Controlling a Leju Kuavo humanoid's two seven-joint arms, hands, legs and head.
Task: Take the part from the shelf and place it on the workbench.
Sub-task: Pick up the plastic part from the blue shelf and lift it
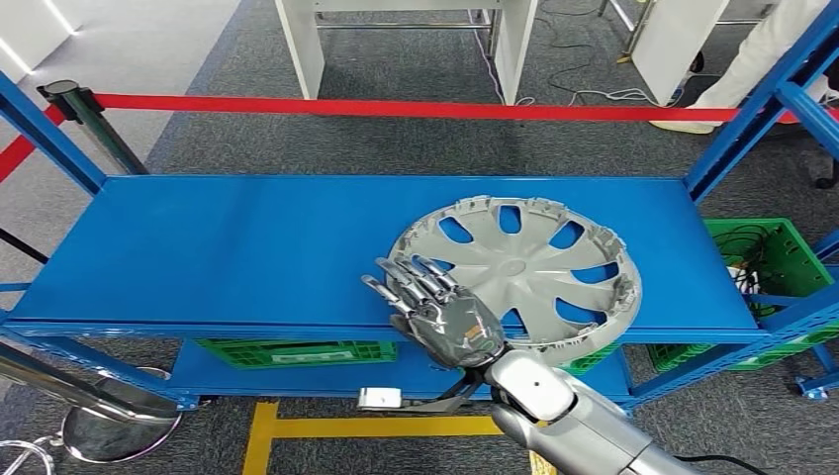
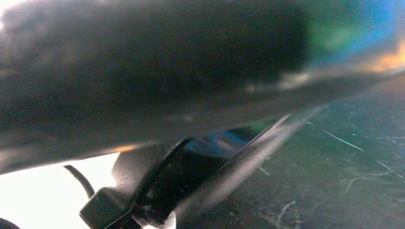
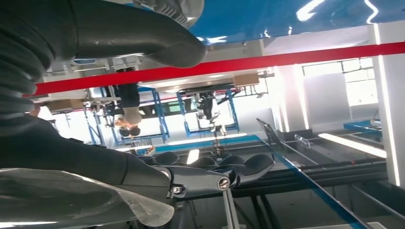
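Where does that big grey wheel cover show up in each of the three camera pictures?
Head view: the wheel cover lies on the blue shelf, right of centre, with the right hand over its near-left rim.
Left wrist view: too dark and blurred to tell.
Right wrist view: a pale grey curved piece by the hand is probably its rim.
Shared landmark: the red barrier tape, also crossing the right wrist view.

Blue shelf [image 1: 218, 247], grey wheel cover [image 1: 534, 259] flat at its right end.
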